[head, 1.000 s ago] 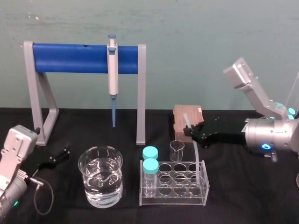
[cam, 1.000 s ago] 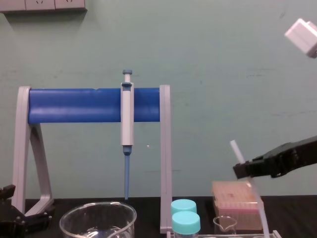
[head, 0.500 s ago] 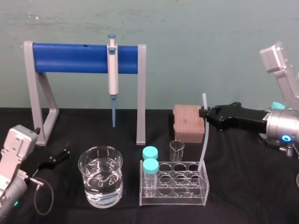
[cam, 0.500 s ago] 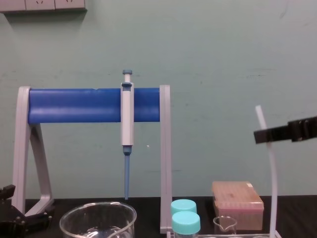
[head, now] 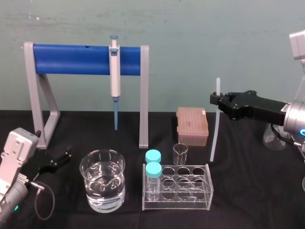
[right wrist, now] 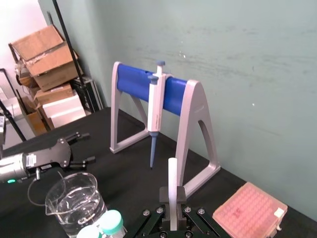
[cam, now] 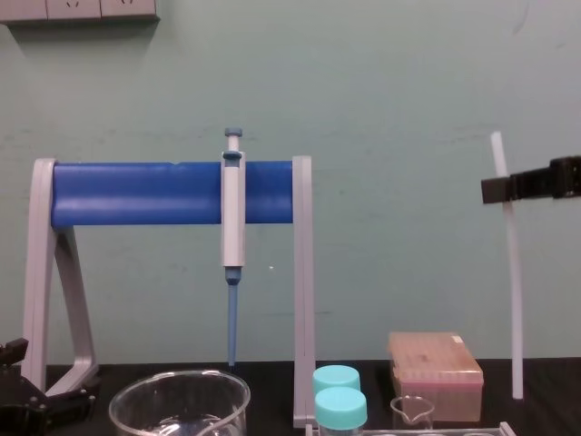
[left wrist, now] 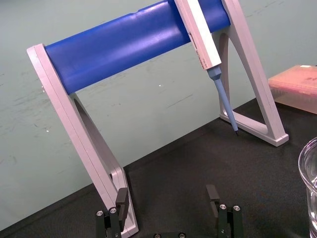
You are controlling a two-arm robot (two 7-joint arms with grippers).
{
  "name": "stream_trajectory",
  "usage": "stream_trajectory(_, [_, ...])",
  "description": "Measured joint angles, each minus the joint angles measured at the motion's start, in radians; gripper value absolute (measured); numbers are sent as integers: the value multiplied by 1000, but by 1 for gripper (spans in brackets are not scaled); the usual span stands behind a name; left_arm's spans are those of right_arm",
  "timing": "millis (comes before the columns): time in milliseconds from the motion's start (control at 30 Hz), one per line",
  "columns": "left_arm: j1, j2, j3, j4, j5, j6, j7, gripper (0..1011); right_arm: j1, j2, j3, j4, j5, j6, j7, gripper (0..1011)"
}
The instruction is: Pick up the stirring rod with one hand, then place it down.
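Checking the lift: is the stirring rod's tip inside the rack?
No, the right gripper holds the stirring rod with its end clear of the rack.

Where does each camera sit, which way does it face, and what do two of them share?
Head: high up, looking forward and down at the table; left claw lower left, right claw at right holding the rod.
Chest: lower, looking level across at the stand; right claw at the right edge.
Left wrist: on the left arm, facing the stand past its open claw.
Right wrist: on the right arm, facing the stand over the gripped rod.
Shared: head and chest both show rod and stand.
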Motion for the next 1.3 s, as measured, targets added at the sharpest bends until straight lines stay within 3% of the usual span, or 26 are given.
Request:
stream_trajectory(833, [0,0,0,0,0,0,0,1005,-18,67,8,-96,61,-45,-33,70])
stream_trajectory(1300, [0,0,0,0,0,0,0,1005,-18,65,8,-94,61,-44,-33,70])
